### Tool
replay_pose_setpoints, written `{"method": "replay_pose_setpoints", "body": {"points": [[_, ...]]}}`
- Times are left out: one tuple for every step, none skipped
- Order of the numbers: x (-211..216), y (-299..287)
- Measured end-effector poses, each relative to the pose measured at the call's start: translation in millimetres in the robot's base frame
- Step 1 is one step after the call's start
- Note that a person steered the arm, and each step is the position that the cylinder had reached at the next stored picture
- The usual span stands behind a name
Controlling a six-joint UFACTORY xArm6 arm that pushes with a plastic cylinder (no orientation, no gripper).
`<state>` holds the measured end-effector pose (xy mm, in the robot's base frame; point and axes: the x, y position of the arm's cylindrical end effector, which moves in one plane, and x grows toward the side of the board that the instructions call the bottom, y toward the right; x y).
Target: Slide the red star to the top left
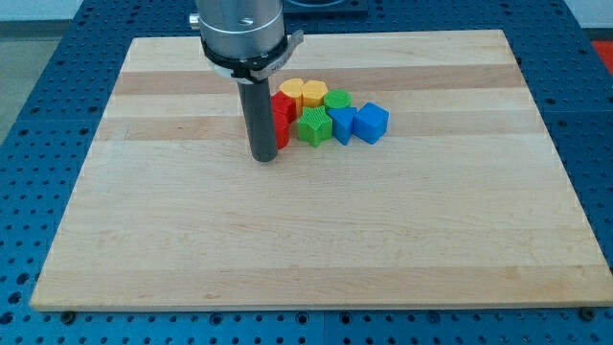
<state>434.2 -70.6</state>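
My tip (264, 156) rests on the wooden board (192, 230), touching the left side of a cluster of blocks near the view's top centre. Right beside the rod are two red blocks (282, 117), partly hidden by it; which one is the star I cannot tell. Behind them sit two yellow blocks (304, 92). To the right are a green star-like block (313, 126), a second green block (337, 100), a blue block (342, 125) and a blue cube (371, 123).
The board lies on a blue perforated table (57, 115). The arm's grey housing (239, 29) hangs over the board's top edge above the cluster.
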Motion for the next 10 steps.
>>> {"method": "replay_pose_setpoints", "body": {"points": [[1, 0], [7, 13], [0, 23], [-29, 23], [-53, 24], [-78, 18], [-86, -3], [-100, -18], [-124, -30], [-138, -49]]}}
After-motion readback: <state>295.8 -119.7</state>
